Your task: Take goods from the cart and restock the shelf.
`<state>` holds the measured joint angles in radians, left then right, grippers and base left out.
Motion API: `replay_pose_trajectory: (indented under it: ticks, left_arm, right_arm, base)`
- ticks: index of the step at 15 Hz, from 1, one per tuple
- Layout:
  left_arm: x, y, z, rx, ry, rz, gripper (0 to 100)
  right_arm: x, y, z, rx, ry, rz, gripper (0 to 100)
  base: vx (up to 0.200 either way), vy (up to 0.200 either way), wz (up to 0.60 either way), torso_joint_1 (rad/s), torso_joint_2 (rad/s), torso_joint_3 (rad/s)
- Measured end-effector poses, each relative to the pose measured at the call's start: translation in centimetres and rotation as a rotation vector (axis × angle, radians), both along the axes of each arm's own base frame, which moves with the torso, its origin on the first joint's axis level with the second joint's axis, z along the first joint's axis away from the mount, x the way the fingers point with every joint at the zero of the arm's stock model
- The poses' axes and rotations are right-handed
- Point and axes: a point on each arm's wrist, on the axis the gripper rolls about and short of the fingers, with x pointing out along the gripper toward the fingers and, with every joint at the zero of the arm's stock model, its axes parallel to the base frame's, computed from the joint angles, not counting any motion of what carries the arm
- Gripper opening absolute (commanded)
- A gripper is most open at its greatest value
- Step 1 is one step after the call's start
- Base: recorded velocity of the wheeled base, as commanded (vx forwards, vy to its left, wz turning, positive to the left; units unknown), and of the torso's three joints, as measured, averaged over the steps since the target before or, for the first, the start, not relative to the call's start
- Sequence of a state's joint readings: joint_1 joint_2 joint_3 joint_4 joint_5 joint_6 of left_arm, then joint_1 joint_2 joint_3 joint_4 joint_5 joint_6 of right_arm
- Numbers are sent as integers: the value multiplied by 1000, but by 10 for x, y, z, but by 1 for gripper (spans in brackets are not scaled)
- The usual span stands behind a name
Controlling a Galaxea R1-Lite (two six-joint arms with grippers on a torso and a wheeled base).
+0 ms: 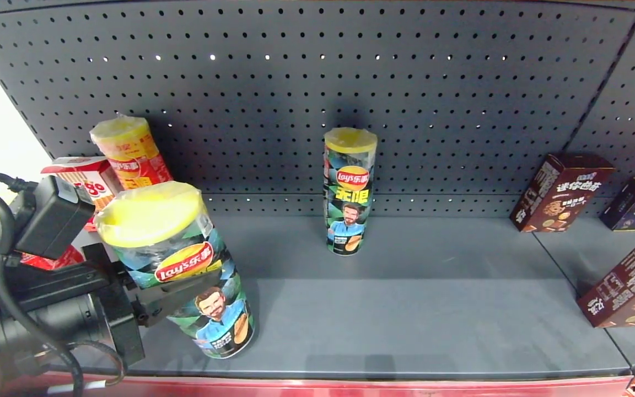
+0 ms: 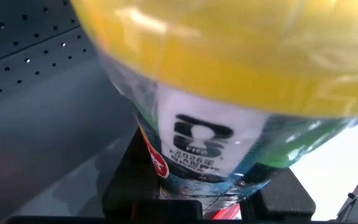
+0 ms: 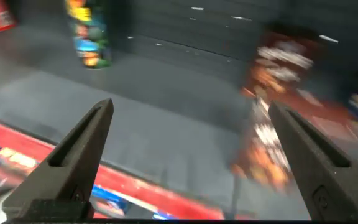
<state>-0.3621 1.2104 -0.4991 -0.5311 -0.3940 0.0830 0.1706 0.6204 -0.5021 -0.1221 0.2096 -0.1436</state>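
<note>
Left gripper clamps the green, yellow-lidded cylindrical chip can at the grey metal shelf's front-left corner. The left wrist view shows the can's white back panel. Right gripper gapes wide. Grey pegboard stands behind.

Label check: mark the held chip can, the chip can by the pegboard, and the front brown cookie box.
held chip can (image 1: pixel 184 262): head view, on its logo.
chip can by the pegboard (image 1: pixel 349 193): head view, mid-label.
front brown cookie box (image 1: pixel 629 284): head view, on its facing side.

Grey pegboard wall behind; brown cookie boxes at the right.
</note>
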Motion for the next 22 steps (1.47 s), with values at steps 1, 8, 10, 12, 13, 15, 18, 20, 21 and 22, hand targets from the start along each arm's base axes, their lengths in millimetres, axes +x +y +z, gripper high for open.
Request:
replay_pose_trajectory:
  ticks: [1, 8, 10, 12, 13, 15, 18, 20, 21, 22]
  left_arm:
    - [0, 0, 0, 0, 1, 0, 0]
    - [0, 0, 2, 0, -8, 4, 0]
    - [0, -1, 3, 0, -10, 5, 0]
    - [1, -1, 4, -1, -16, 12, 0]
    - [1, -1, 5, -2, -17, 13, 0]
    - [1, -1, 4, 0, -13, 13, 0]
    - [3, -1, 3, 2, -6, 13, 0]
    - [4, -2, 3, 2, -6, 12, 0]
    - [4, -2, 3, 2, -5, 11, 0]
    - [4, -2, 3, 2, -5, 12, 0]
  right_arm:
    - [15, 5, 5, -12, 13, 48, 100]
    - [90, 55, 16, -58, 117, 277, 100]
    - [106, 66, 20, -61, 137, 295, 100]
    - [122, 75, 23, -57, 129, 298, 100]
    - [131, 79, 23, -52, 110, 299, 100]
    - [148, 87, 20, -46, 88, 304, 100]
    - [179, 105, 14, -40, 76, 384, 100]
    - [195, 112, 12, -40, 73, 427, 100]
    - [203, 115, 13, -37, 56, 468, 100]
    - [214, 118, 13, -38, 33, 525, 100]
  base:
    - [0, 0, 0, 0, 0, 0]
    - [0, 0, 0, 0, 0, 0]
    - [0, 0, 0, 0, 0, 0]
    - [0, 0, 0, 0, 0, 0]
    - [0, 0, 0, 0, 0, 0]
    - [0, 0, 0, 0, 0, 0]
    - [0, 0, 0, 0, 0, 0]
    - [0, 0, 0, 0, 0, 0]
    - [0, 0, 0, 0, 0, 0]
    - [0, 0, 0, 0, 0, 0]
